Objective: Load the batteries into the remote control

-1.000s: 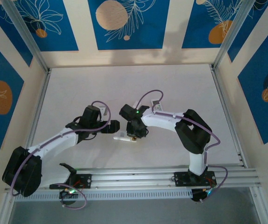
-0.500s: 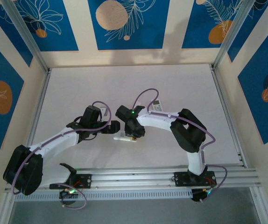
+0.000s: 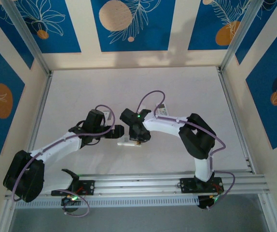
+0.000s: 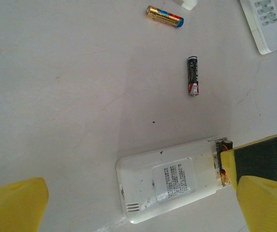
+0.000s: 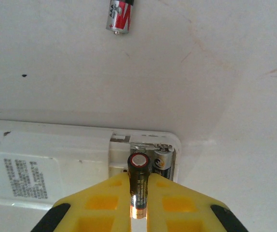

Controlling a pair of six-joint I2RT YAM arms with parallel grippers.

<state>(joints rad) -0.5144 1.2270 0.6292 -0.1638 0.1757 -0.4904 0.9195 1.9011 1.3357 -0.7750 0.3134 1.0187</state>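
A white remote control [image 4: 170,182] lies back up on the table, its battery compartment [image 5: 145,147] open at one end. One battery [image 5: 163,163] sits in the compartment's right slot. My right gripper [image 5: 139,193] is shut on a dark battery [image 5: 139,181] with a coppery end, held lengthwise just over the empty left slot. My left gripper [image 4: 138,212] stands wide open around the remote's other end, fingers apart from it. Two loose batteries lie beyond: a black-and-red one [image 4: 192,75] and a gold one [image 4: 164,16]. In the top view both grippers meet at the remote [image 3: 124,143].
A second white remote [image 4: 266,24] lies buttons up past the loose batteries, also seen behind the right arm [image 3: 161,109]. A metal rail [image 3: 143,183] runs along the near edge, and frame posts stand at the table's sides.
The right arm has shifted a little left toward the remote's open end, with the battery in its fingers. The left arm has stayed put.
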